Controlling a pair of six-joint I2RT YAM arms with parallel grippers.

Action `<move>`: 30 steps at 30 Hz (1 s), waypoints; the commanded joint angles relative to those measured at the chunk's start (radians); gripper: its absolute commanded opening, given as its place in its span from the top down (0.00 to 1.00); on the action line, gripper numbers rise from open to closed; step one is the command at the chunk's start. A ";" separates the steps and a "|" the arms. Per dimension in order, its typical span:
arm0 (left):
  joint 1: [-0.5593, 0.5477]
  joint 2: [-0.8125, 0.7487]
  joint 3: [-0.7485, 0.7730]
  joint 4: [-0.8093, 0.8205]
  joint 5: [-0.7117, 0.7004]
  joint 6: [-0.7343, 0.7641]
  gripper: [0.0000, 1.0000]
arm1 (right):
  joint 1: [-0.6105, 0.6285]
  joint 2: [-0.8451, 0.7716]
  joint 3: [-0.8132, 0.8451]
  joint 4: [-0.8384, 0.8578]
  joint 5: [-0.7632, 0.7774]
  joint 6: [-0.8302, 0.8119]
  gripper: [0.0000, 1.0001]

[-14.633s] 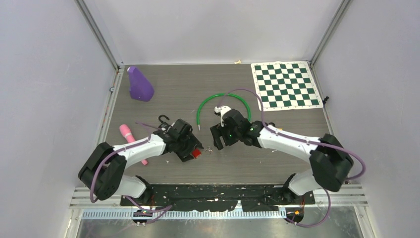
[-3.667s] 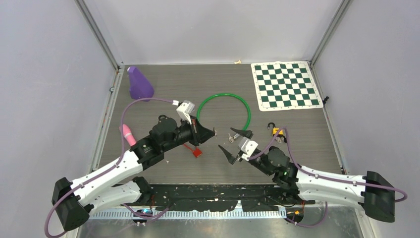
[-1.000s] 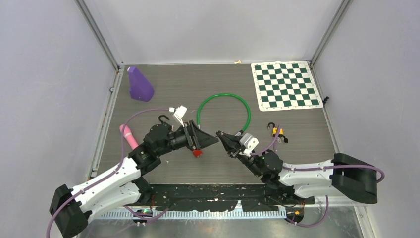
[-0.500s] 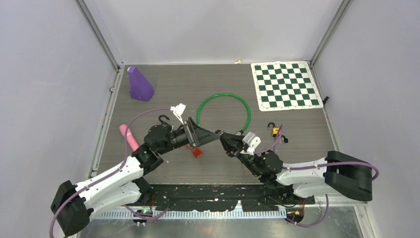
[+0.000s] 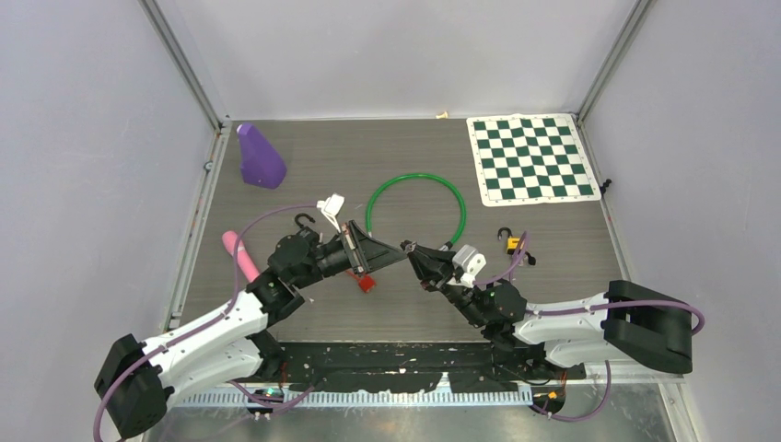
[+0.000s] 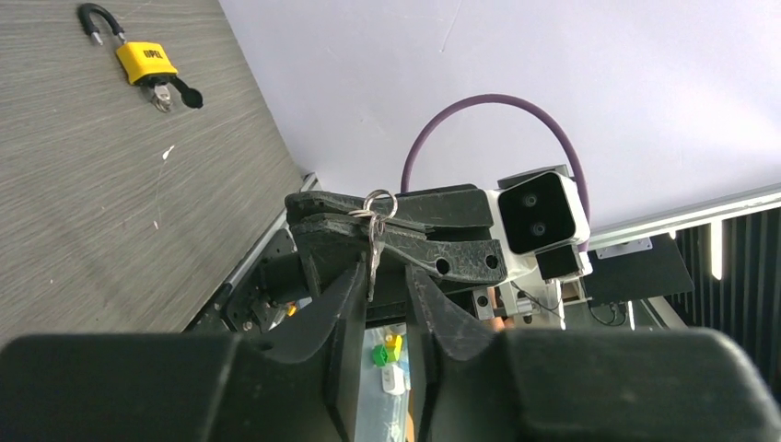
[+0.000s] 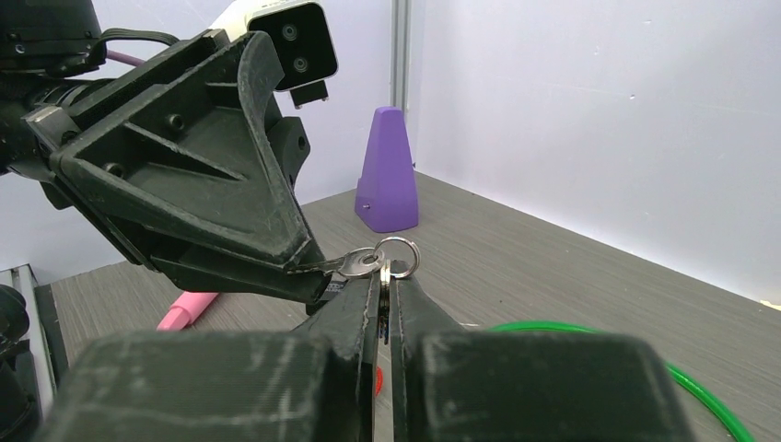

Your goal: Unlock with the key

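Above the table's middle, my right gripper (image 5: 409, 250) is shut on a small silver key ring (image 7: 398, 253), held up at its fingertips. One key (image 7: 355, 264) sticks out from the ring toward my left gripper (image 5: 400, 250), tip to tip with the right. In the left wrist view the key (image 6: 371, 253) hangs between the left gripper's (image 6: 384, 272) fingers, close to one pad; a narrow gap shows on the other side. A yellow padlock (image 5: 511, 244) with a black shackle lies on the table at the right. A small red lock (image 5: 366, 283) lies under the left arm.
A green hoop (image 5: 416, 176) lies just behind the grippers. A purple cone (image 5: 261, 157) stands at the back left, a checkered mat (image 5: 531, 158) at the back right. A pink marker (image 5: 241, 258) and a black hook (image 5: 304, 219) lie beside the left arm. Walls enclose three sides.
My left gripper moved in to meet the right one's tips, and its jaws narrowed around the key. The right gripper rose and closed on the ring.
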 commanded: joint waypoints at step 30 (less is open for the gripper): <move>0.159 0.067 0.649 -1.304 0.104 1.182 1.00 | -0.131 -0.615 0.229 -1.148 -0.256 0.176 0.16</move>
